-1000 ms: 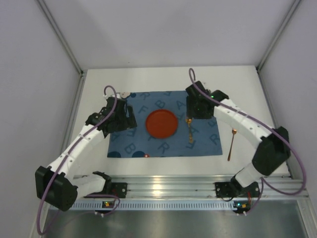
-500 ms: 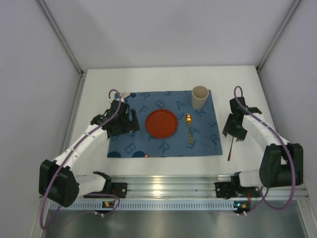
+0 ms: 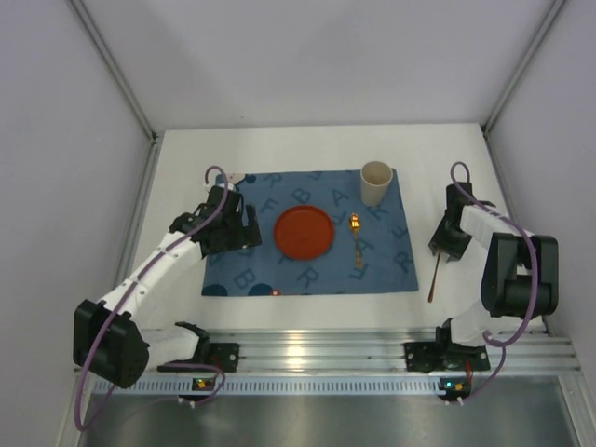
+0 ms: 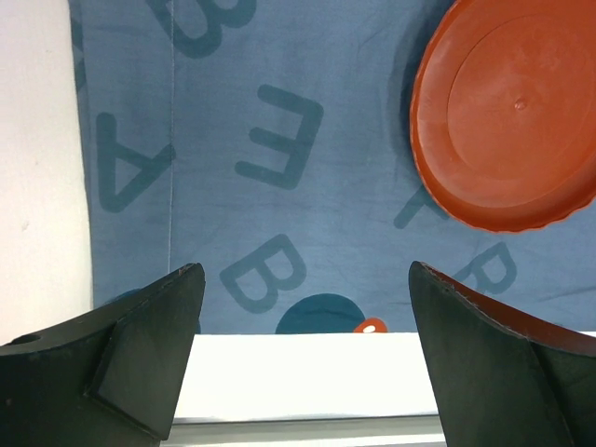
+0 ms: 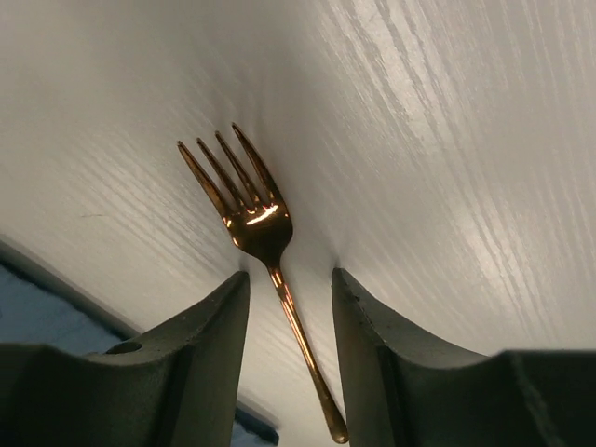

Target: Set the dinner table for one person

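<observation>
The white dinner table (image 3: 279,149) carries a blue letter-printed placemat (image 3: 242,275). On the mat lie a red plate (image 3: 303,232), a gold spoon (image 3: 357,240) to its right, and a beige cup (image 3: 376,183) standing at the far right corner. A copper fork (image 3: 435,275) lies on the bare table right of the mat. My right gripper (image 3: 447,244) is down at the fork's head; in the right wrist view its open jaws (image 5: 291,277) straddle the fork's (image 5: 256,223) neck with gaps on both sides. My left gripper (image 3: 233,228) hangs open and empty over the mat, left of the plate (image 4: 512,112).
A small pale figure is printed at the mat's far left corner, behind my left wrist. White walls enclose the table on three sides. An aluminium rail (image 3: 317,349) runs along the near edge.
My right arm swung from the cup on the mat out to the right and came down over the fork. The cup stands uncovered on the mat. My left arm barely moved.
</observation>
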